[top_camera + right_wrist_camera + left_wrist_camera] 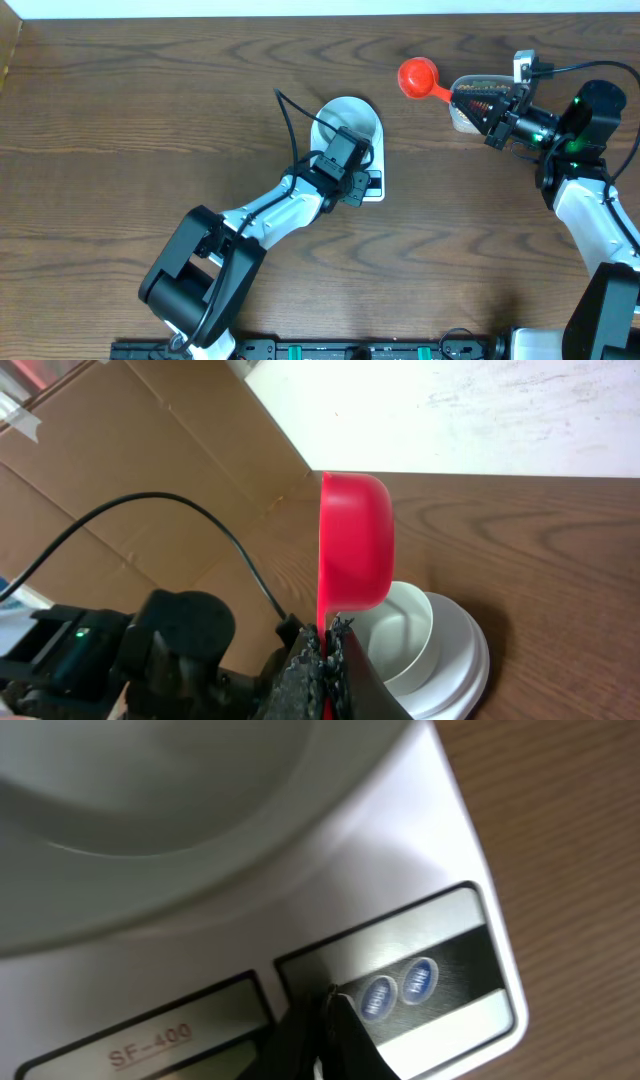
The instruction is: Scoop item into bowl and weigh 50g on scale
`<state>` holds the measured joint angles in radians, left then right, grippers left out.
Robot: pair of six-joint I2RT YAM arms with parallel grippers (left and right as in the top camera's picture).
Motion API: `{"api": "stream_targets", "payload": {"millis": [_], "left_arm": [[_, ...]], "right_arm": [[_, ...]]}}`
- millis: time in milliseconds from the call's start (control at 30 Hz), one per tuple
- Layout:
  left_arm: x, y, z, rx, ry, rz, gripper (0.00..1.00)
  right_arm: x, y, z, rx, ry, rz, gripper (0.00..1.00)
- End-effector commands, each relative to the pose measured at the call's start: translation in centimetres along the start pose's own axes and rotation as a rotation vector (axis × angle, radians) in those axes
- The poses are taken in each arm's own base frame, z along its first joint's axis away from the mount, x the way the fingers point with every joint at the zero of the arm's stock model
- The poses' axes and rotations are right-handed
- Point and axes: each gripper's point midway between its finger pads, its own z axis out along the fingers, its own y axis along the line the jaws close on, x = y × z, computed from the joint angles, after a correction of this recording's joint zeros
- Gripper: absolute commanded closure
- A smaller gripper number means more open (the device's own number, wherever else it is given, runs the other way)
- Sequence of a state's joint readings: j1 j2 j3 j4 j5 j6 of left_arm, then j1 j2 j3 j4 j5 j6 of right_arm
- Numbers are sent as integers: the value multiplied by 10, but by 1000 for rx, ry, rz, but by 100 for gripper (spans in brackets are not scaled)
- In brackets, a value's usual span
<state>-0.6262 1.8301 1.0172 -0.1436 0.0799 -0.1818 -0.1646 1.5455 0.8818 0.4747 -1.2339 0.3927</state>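
The left gripper (325,1008), fingers pinched together, is hovering by the buttons (398,990) at the 5 o'clock end of the scale (430,870), where an off-centre press is risking shoving the bowl (150,800) it carries, while the right gripper (325,635) is clamping the red scoop (355,540) at 2 o'clock.

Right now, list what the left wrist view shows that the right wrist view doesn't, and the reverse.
Left wrist only: two round buttons, the SF-400 label, and how the shut left gripper sits beside those buttons. Right wrist only: the red scoop, held level, its handle pinched in the right gripper, with cardboard behind. Both: the bowl sitting on the scale.
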Motion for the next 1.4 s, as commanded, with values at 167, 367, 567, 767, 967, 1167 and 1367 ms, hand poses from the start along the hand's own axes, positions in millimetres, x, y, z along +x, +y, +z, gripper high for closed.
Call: {"api": "stream_targets", "payload": {"millis": [167,367,567,767,967,1167,1367], "left_arm": [[-7,6,5,6,-6,-2,93],[-1,2,5,8,15,34,93],[4,-1,5,27,36,32,93],[3,-1,5,28,33,32,93],[3,-3,5,29,34,37,93],[3,-3,5,30,34,36,93],[3,-5,5,32,32,47,93]], "right_arm": [[-8,0,-1,9,-12,-35,99],[-9,-1,-1,17,-15,-35,99],[-9,-1,-1,17,-15,-35,99],[-9,-2,-1,20,-16,-35,99],[-9,-2,-1,23,-17,-35,99],[-9,-2,-1,23,-17,-35,99],[-9,-2,-1,23,-17,-35,99]]}}
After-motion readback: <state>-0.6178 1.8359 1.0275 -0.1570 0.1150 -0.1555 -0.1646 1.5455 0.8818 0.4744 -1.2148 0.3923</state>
